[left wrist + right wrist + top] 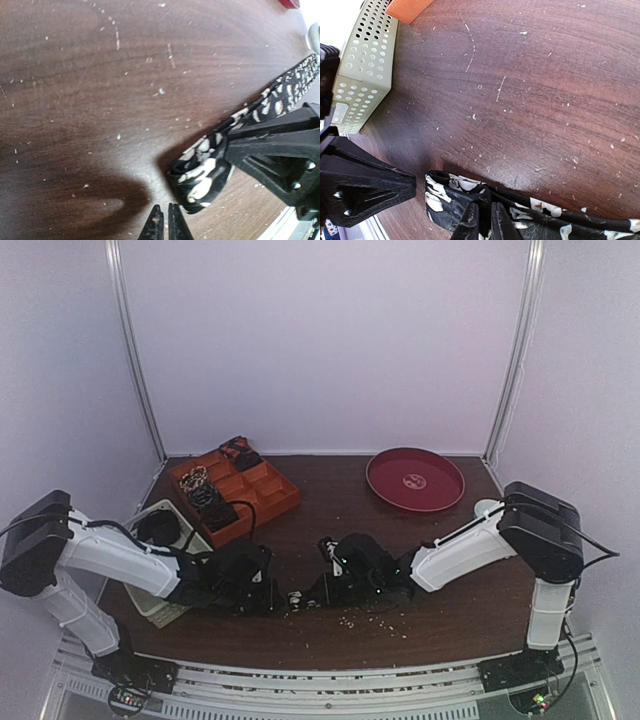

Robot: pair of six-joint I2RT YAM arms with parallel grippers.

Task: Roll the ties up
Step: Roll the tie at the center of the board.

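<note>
Surface: dark wood-grain table (420, 550), scratched and dusted with pale specks. At mid-front, nearest the arm bases, both grippers meet low over the table.

Left gripper (165, 227): fingertips nearly together, with nothing seen between them. They stand just beside the folded end of a black, white-patterned tie (200, 172).

Right gripper (483, 220): jaws narrow, pinched on that tie a little back from the fold.

The tie lies on the table with its end doubled over into a small loop. The rest runs on beneath the right gripper.

To the left, partly under the left arm, sits a white perforated basket (362, 75). Farther back, an orange compartmented tray (270, 485) holds coiled ties (213, 502) in several compartments, with a reddish one at its far end. At far right lies a round red plate (440, 475). White walls (320, 340) enclose the table.
</note>
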